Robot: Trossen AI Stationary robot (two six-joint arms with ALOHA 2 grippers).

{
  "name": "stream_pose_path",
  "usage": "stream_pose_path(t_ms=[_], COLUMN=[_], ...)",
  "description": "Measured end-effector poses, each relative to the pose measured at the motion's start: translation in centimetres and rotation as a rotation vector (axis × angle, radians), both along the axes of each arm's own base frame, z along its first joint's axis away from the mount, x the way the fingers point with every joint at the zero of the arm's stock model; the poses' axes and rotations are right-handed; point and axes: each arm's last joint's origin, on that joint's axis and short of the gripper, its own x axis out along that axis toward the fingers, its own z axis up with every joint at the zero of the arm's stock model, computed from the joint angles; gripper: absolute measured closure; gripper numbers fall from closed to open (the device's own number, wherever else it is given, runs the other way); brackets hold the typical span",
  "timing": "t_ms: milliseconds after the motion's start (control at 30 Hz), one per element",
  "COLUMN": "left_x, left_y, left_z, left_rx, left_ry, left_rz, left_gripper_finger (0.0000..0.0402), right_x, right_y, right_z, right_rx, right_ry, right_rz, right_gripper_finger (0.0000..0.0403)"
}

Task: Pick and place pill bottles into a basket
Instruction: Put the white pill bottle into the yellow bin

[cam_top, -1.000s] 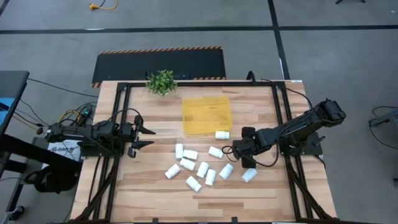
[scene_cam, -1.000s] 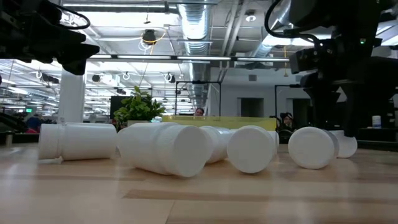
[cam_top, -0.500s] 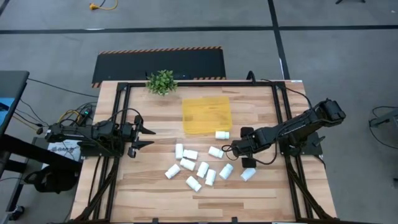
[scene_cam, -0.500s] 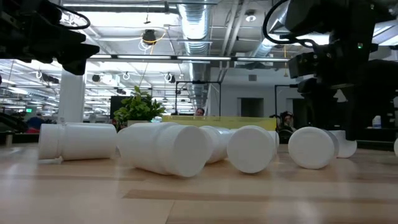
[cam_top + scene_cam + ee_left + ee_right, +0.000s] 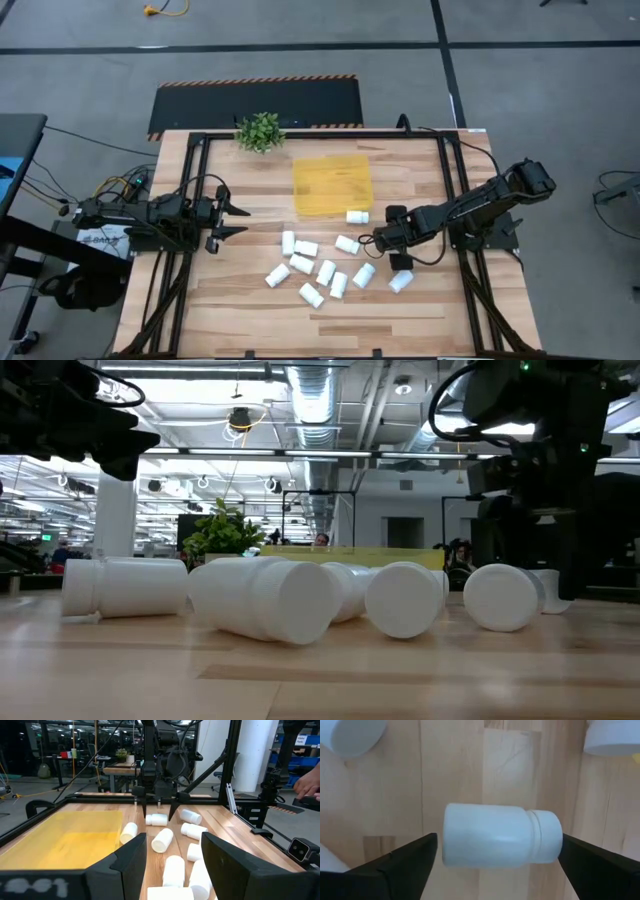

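Wooden table (image 5: 240,300): loose pill bottles (image 5: 315,272) crowd the right claw (image 5: 375,241).

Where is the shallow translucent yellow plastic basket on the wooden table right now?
In the high view the shallow translucent yellow basket lies at the table's far middle, right of the small green potted plant, with one white pill bottle lying just off its near right corner.

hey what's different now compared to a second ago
The right hand came down a little and now straddles a lying pill bottle, fingers open, not gripping yet. The other bottles, the basket and the left hand stayed put.
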Motion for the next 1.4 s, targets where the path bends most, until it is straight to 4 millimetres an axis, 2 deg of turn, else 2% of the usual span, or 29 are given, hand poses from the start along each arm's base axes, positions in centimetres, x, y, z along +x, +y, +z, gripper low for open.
stream_pose_path(t_ms=[433,667,867,1033,1200,1400], left_x=[0.0,0.0,0.0,0.0,0.0,0.0], left_y=[0.0,0.0,0.0,0.0,0.0,0.0], left_z=[0.0,0.0,0.0,0.0,0.0,0.0], left_rx=[0.000,0.000,0.000,0.000,0.000,0.000], left_ry=[0.000,0.000,0.000,0.000,0.000,0.000], left_rz=[0.000,0.000,0.000,0.000,0.000,0.000], left_gripper_finger=[0.0225,0.0225,0.0225,0.0225,0.0225,0.0225], right_x=[0.1,0.1,0.5,0.8,1.7,3.2], right_y=[0.0,0.0,0.0,0.1,-0.1,-2.2], right_z=[0.0,0.1,1.0,2.4,4.8,8.7], right_rx=[0.001,0.000,-0.031,-0.041,-0.060,-0.109], right_ry=[-0.012,-0.010,-0.002,0.023,0.030,0.004], right_rz=[0.001,0.000,0.004,0.005,0.013,0.016], right_gripper_finger=[0.0066,0.0059,0.0064,0.0068,0.0060,0.0065])
